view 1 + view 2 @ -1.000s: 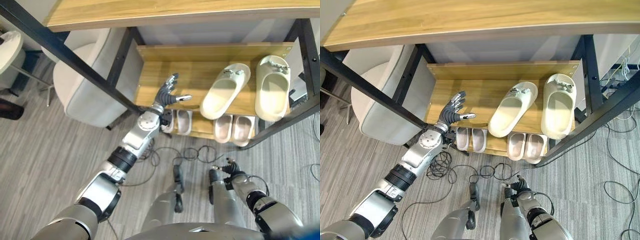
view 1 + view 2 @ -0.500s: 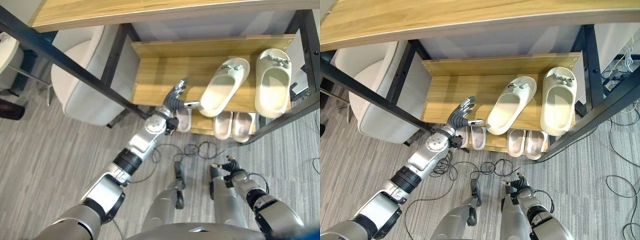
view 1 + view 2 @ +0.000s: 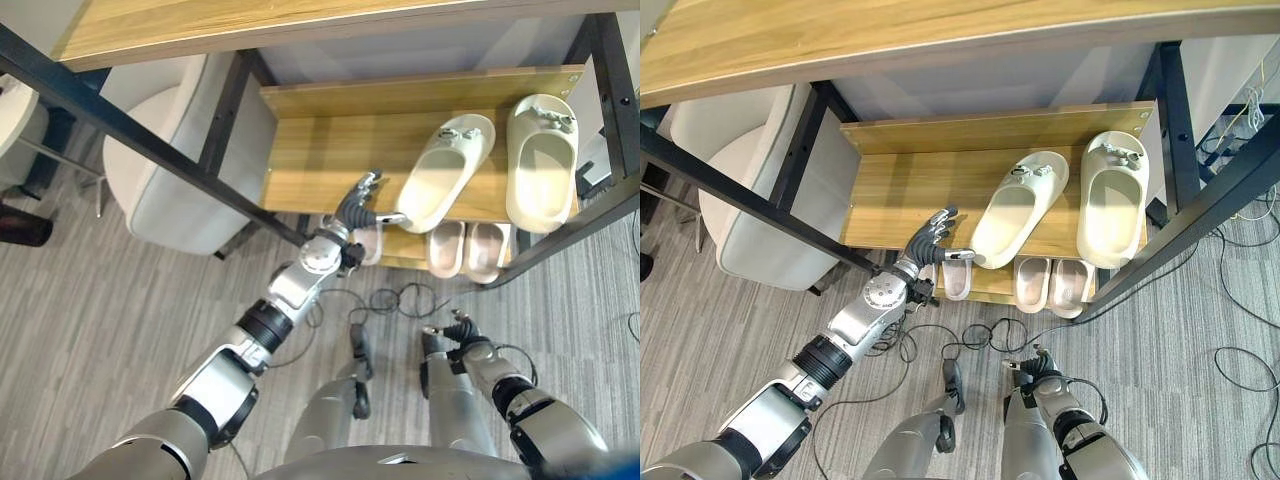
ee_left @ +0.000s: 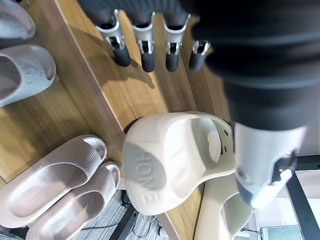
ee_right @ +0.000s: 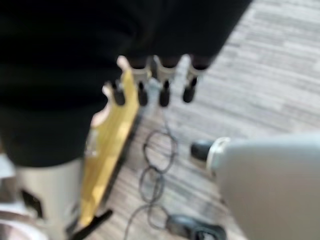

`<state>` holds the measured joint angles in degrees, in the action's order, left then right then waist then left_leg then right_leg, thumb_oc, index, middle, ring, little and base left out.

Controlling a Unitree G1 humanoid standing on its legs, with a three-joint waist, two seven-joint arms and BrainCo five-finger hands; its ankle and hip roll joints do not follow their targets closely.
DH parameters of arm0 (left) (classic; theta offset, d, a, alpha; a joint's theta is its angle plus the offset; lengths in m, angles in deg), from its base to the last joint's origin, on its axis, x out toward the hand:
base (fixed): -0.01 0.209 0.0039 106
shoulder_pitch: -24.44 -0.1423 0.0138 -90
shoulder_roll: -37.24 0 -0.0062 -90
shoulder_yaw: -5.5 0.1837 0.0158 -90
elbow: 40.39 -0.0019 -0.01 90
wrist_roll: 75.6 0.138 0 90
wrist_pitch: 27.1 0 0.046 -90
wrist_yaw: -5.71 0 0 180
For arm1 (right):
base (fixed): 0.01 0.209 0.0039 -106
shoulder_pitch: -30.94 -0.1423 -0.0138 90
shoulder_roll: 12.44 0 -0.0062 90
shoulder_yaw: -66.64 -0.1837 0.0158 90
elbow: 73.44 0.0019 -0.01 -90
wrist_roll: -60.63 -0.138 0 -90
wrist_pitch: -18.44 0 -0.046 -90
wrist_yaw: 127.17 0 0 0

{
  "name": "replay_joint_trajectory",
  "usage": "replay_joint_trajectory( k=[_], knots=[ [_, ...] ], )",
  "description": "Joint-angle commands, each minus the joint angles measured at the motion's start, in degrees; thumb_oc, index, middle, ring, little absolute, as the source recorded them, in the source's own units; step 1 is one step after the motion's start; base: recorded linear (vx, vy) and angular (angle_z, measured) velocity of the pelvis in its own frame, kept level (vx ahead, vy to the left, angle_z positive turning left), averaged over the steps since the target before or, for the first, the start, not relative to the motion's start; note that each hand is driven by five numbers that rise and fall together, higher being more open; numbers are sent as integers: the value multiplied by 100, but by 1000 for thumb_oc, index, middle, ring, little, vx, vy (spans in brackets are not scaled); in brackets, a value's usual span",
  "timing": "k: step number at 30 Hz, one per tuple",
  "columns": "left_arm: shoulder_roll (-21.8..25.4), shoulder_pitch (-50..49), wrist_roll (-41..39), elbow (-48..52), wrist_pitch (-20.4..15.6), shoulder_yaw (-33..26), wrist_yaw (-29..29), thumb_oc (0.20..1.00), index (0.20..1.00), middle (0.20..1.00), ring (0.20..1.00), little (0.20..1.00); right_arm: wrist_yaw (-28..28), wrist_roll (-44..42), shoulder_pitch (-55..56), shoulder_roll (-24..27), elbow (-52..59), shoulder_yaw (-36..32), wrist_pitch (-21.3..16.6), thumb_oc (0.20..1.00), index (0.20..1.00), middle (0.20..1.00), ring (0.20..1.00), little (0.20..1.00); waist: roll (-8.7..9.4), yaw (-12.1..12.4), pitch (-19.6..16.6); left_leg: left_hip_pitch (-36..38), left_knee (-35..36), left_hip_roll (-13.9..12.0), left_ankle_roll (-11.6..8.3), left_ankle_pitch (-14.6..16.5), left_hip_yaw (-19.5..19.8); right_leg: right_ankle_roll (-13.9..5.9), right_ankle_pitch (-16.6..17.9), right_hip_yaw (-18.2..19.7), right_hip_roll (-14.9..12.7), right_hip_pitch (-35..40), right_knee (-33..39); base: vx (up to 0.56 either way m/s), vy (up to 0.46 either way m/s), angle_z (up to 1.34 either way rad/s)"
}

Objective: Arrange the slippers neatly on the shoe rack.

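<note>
Two cream slippers point(image 3: 445, 170) are seen on the shoe rack point(image 3: 310, 160); the slanted one's heel is met by the left hand point(image 3: 358, 200), fingers spread, nothing grasped.

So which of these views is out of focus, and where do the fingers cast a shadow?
The right wrist view is blurred throughout, right hand included. The left wrist view is sharp: the left hand's fingers cast shadows on the wooden shelf beside the tilted cream slipper.

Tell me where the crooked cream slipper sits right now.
The tilted cream slipper lies on the rack's upper shelf, left of the straight cream slipper, its heel at the shelf's front edge beside the left hand.
</note>
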<state>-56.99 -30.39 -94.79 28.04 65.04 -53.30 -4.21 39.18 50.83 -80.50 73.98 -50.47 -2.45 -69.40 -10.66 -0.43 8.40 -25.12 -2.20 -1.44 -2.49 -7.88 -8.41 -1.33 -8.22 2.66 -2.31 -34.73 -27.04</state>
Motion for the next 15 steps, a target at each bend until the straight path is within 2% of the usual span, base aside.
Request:
replay_joint_trajectory(
  k=[1,15],
  knots=[
    [-285,269,-193,-169,-190,19,2,1000,1000,1000,1000,1000,-7,29,-164,96,155,130,-39,1000,1000,1000,1000,1000,-54,-160,-21,-366,-530,256,137,506,346,-369,852,-102,-435,33,1219,0,0,0],
    [-693,659,-447,-321,-225,272,-109,1000,1000,1000,1000,1000,-26,-15,-165,117,112,232,-49,1000,1000,1000,1000,1000,-59,-241,-50,-350,-511,241,126,503,350,-372,859,-90,-414,27,1214,-1,-1,-1]
  ],
)
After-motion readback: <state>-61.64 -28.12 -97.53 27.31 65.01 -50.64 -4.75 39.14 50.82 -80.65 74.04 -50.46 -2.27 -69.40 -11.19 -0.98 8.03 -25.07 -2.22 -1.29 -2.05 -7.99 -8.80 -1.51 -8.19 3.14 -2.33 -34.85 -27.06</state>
